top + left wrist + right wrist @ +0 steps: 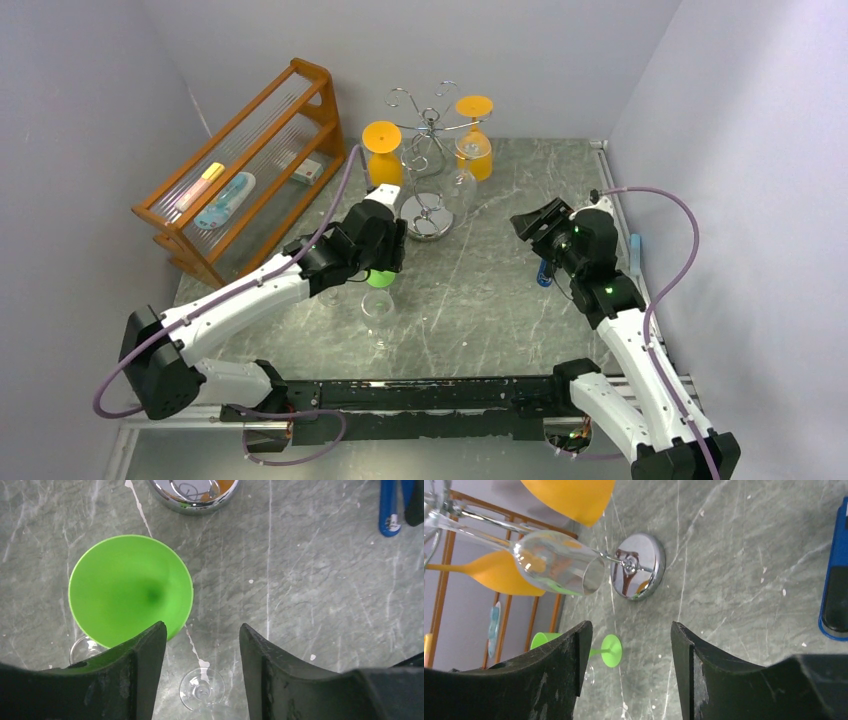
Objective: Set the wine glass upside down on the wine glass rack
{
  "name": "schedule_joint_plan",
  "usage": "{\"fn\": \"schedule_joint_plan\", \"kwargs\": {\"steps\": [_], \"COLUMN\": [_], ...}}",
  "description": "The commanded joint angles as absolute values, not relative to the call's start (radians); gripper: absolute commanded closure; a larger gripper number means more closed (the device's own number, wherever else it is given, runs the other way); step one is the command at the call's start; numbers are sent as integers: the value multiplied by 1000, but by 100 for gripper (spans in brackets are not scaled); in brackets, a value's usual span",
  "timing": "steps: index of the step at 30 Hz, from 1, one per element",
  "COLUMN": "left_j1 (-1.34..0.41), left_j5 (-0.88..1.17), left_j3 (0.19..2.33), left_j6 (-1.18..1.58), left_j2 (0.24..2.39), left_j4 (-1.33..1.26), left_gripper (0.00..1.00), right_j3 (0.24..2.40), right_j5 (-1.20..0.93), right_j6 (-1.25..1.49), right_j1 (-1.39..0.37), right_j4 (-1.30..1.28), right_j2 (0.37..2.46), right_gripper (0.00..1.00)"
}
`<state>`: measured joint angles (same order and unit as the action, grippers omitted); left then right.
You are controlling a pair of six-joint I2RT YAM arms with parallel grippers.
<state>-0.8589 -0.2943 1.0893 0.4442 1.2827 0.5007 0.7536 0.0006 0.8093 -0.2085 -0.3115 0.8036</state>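
The left pincer (202,627) is held half open and empty above a clear wine glass (201,689) standing on the worktop (310,605), with a green wine glass (125,587) just beside it. If the pincer is lowered, the green glass could be clipped by a finger (145,670) and toppled. The right pincer (630,627), parted and empty, is pointed at the wine glass rack (638,572), where hung glasses (559,570) could be knocked.

Bright, even overhead light fills the top view, leaving only soft shadows on the marble tabletop (480,290) beneath the arms. The wine glass rack (424,216) throws glare and mirrored reflections off its chrome base, clearest in the right wrist view. In the left wrist view the green wine glass (130,590) is slightly blurred. The fingers (135,680) of the left gripper (202,627) look near-black and soft-edged.
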Motion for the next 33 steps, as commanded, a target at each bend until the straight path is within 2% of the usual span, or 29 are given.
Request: {"fn": "schedule_joint_plan", "kwargs": {"steps": [1,6,9,17,23,28,33], "left_j1": [-854,-855,-855,-855,-855,-862,-899], "left_j5": [-326,-351,-337,-220,-84,67,15], "left_j3": [1073,1024,1010,1012,1029,932,885], "left_j6": [422,410,392,351,312,327,364], "left_j2": [1334,1346,1358,1351,1311,1227,1219], "left_j4": [438,384,370,355,328,98,-60], "left_gripper": [43,48,55,95,95,95,95], "right_j3": [717,686,672,627,501,372,336], "right_j5": [-49,-60,-75,-117,-195,-276,-329], "right_j6": [839,862,874,921,1061,1336,1501], "right_j1": [-204,-204,-205,-204,-204,-204,-205], "right_j4": [-287,-286,-288,-273,-166,-61,-5], "right_j2": [793,771,763,738,716,712,718], "right_gripper": [38,39,40,40,40,41,40]}}
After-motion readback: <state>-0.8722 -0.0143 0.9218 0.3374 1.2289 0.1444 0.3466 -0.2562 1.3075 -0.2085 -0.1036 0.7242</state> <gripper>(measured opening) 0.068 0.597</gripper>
